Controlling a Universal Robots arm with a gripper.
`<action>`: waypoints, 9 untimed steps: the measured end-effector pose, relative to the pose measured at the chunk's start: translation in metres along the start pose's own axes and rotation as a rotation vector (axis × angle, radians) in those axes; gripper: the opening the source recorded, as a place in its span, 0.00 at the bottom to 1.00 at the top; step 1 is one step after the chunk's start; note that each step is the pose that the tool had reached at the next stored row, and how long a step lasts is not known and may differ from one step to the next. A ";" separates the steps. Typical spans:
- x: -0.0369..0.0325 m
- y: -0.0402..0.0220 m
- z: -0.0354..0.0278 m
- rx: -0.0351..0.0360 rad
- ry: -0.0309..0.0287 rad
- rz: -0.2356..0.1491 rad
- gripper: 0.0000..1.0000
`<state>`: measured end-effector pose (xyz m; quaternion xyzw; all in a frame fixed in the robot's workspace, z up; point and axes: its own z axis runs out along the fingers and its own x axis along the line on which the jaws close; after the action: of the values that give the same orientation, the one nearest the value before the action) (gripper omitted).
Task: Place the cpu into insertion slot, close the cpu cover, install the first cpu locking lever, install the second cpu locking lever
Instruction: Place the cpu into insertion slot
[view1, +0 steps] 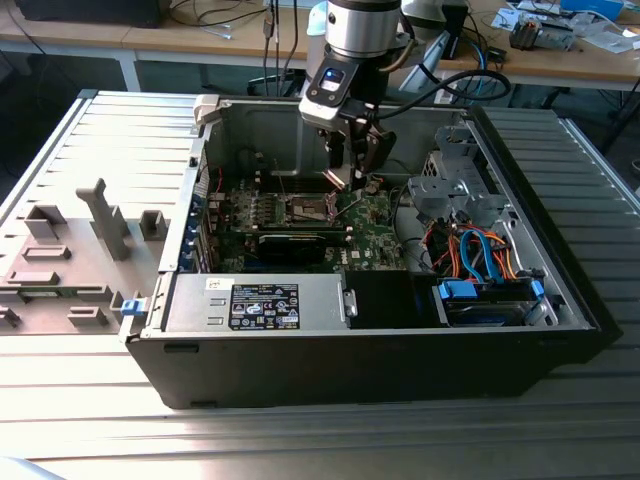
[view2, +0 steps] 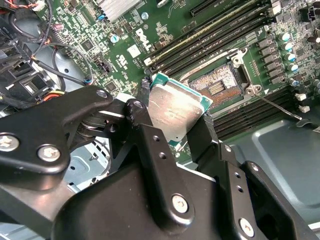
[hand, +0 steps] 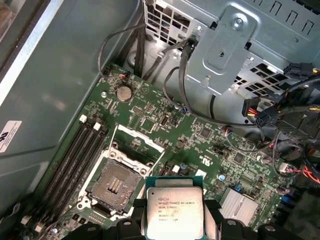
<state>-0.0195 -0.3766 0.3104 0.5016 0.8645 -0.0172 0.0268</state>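
The gripper (view1: 357, 172) is clamped on two opposite edges of the cpu (view2: 176, 109), holding it above the green board (hand: 200, 145), just beside the exposed insertion slot (hand: 115, 186).

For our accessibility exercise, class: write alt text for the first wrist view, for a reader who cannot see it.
The gripper holds the cpu by two opposite edges, metal top showing, above the green motherboard. Beside it, the insertion slot lies uncovered and empty, black memory slots alongside.

cpu (view2: 177, 102) lower part visible, between fingers (view2: 168, 116)
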 end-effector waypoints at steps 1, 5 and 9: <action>0.0000 0.0000 0.0000 0.0003 -0.0003 0.002 0.54; 0.0000 0.0000 0.0000 0.0014 -0.0015 0.007 0.54; 0.0000 0.0000 0.0000 0.0024 -0.0027 0.014 0.54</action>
<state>-0.0195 -0.3766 0.3104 0.5075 0.8610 -0.0188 0.0275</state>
